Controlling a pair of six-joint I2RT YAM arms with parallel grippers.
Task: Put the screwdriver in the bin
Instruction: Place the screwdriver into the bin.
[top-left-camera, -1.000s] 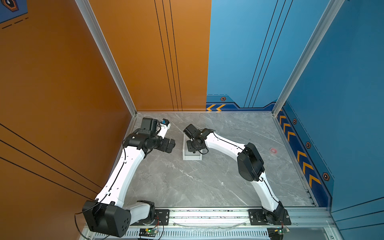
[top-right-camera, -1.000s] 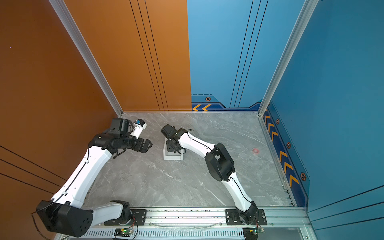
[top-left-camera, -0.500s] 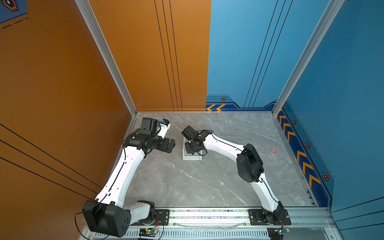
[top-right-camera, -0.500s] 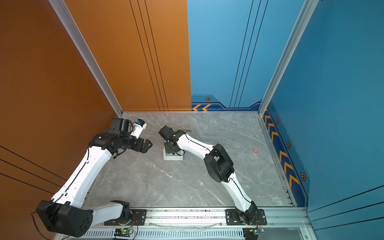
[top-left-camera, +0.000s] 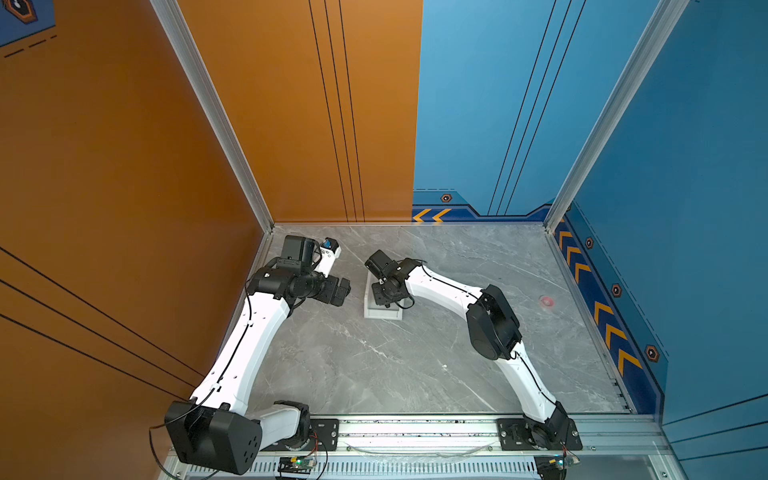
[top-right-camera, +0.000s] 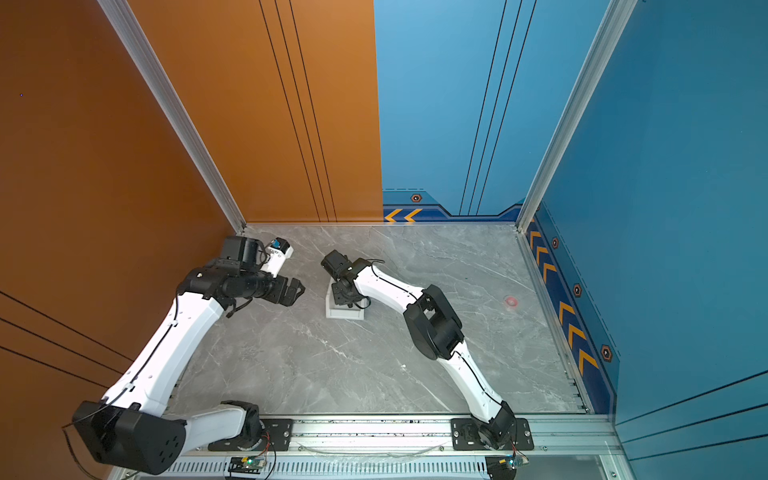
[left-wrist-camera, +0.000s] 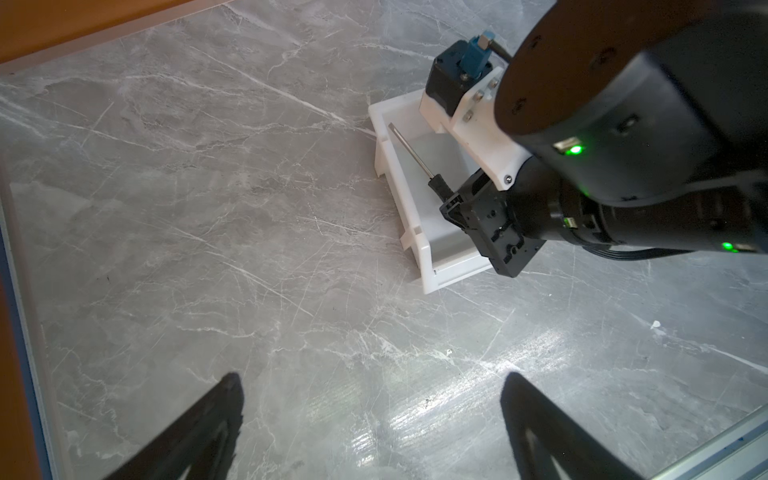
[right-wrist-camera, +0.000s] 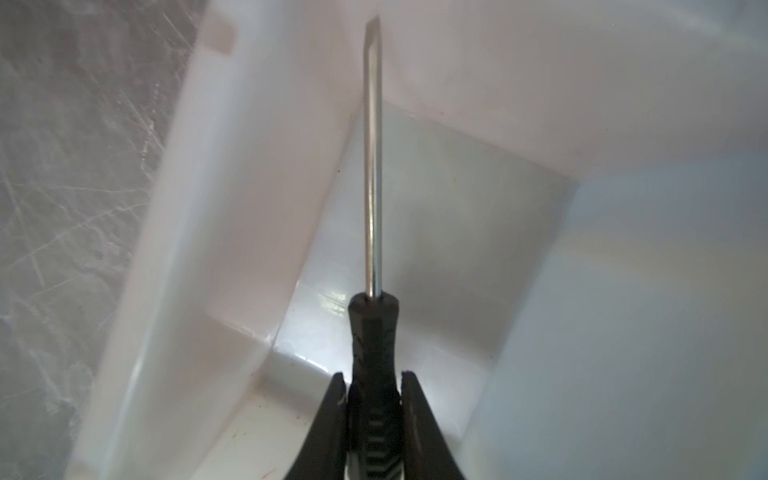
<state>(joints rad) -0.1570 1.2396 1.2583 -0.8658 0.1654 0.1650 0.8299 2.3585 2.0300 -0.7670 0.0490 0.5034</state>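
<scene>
The white bin (top-left-camera: 382, 314) (top-right-camera: 344, 315) stands on the grey table left of centre. My right gripper (top-left-camera: 385, 293) (right-wrist-camera: 372, 376) reaches down inside the bin (right-wrist-camera: 249, 208), shut on the black handle of the screwdriver (right-wrist-camera: 372, 187). In the left wrist view the thin shaft of the screwdriver (left-wrist-camera: 413, 151) slants above the bin's floor, its tip toward a corner of the bin (left-wrist-camera: 399, 203). My left gripper (top-left-camera: 343, 291) (left-wrist-camera: 372, 378) hovers left of the bin, open with nothing between its fingers.
Orange and blue walls enclose the table on three sides. A small red mark (top-left-camera: 547, 301) lies on the table at the right. The arms' base rail (top-left-camera: 415, 432) runs along the front edge.
My right gripper, still holding the screwdriver, has shifted slightly left and back over the bin. The left arm has not moved.
</scene>
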